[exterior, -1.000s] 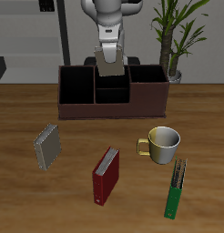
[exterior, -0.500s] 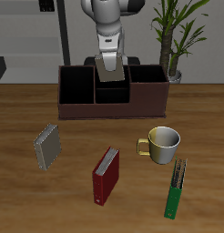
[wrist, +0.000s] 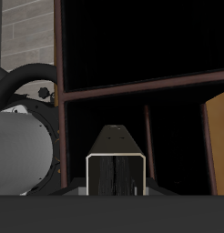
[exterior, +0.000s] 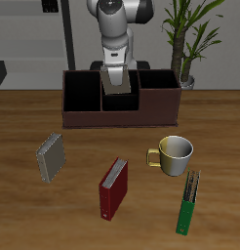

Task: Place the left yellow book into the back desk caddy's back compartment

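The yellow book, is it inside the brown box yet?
Not fully. The pincer holds the yellow book upright above the desk caddy, its bottom edge around the rim.

The back desk caddy stands at the rear of the worktop. The left yellow book hangs upright in the claw above the caddy's middle section. Nearer the front edge lie three books and a mug.

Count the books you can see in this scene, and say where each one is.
4: a grey book nearest the table's side edge, a red book mid-front, a green book beside the mug, and one held over the caddy.
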Controlling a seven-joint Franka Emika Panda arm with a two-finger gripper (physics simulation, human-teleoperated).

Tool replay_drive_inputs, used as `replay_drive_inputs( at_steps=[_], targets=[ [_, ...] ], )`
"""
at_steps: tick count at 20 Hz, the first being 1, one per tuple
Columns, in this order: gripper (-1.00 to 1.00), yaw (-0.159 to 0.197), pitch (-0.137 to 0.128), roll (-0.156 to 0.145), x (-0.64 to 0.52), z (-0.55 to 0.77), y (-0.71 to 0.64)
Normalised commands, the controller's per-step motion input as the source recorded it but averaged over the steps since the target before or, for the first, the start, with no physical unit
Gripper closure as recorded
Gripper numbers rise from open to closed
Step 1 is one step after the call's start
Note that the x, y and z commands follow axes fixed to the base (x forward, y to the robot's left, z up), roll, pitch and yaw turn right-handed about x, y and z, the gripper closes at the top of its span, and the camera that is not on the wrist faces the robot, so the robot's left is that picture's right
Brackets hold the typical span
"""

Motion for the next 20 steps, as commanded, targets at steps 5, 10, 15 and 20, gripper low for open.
replay_drive_inputs(
  at_steps=[5,10,15,20],
  targets=[
    [1.0,0.004,0.044,-0.007,0.0,-0.24,-0.05],
    [1.0,0.02,0.051,-0.001,-0.01,-0.29,0.03],
    [1.0,-0.035,0.042,0.005,0.01,-0.09,0.02],
    [-1.0,-0.03,-0.013,0.023,0.0,0.05,0.01]
  ],
)
